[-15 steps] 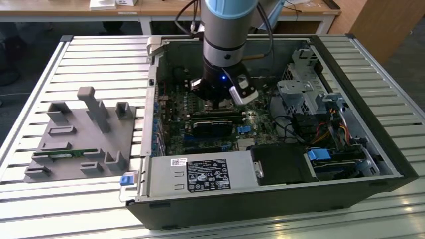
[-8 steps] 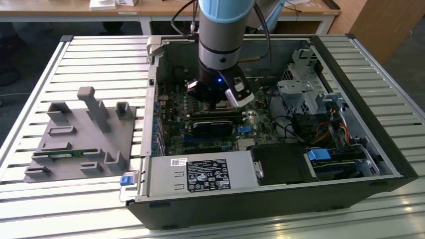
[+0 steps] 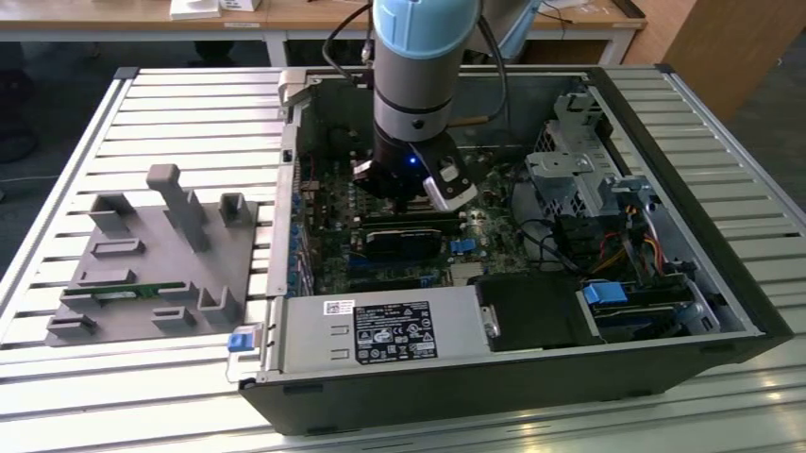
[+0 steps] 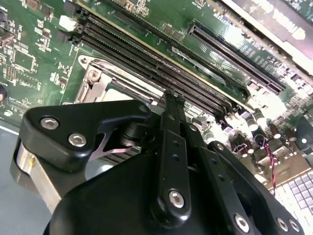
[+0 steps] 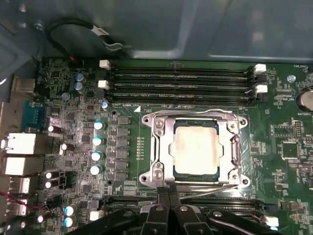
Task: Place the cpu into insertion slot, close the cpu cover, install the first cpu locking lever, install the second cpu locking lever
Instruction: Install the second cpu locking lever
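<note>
The cpu, a dull silver square, lies flat in the insertion slot on the green board. The cpu cover, a silver frame, lies down around it and hides most of the slot. One thin wire lever runs along the cover's edge nearest the memory slots. A second lever runs along the opposite edge. My gripper is shut, with nothing visible between its black fingers. Its tips rest at that second lever's edge of the cover, as the second wrist view's gripper also shows. In the exterior view the gripper hangs low over the board.
Long black memory slots lie just past the socket, and card slots on its other side. Capacitors stand beside it. A power supply box, a drive cage and the case walls surround the board. A grey fixture sits at the exterior view's left.
</note>
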`<action>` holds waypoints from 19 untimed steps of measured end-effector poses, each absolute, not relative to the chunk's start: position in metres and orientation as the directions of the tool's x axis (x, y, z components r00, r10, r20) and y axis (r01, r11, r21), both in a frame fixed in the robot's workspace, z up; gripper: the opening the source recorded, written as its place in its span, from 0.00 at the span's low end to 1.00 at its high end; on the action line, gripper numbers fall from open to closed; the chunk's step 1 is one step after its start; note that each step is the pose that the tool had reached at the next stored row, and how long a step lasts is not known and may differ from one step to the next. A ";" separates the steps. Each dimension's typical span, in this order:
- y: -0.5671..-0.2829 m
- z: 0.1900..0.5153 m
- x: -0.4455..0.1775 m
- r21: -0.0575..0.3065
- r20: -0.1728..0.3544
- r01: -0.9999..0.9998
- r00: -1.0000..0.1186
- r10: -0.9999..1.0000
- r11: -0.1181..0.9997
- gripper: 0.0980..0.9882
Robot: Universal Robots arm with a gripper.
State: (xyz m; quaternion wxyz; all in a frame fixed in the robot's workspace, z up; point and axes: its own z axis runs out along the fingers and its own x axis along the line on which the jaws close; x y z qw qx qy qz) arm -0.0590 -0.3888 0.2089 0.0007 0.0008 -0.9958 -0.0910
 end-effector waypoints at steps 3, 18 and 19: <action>-0.390 0.209 -0.060 0.205 0.001 -0.001 -1.000 -0.001 0.979 0.01; -0.401 0.207 -0.068 0.225 0.001 0.001 -1.000 0.000 0.974 0.01; -0.401 0.207 -0.068 0.229 0.001 0.001 -1.000 0.000 0.973 0.01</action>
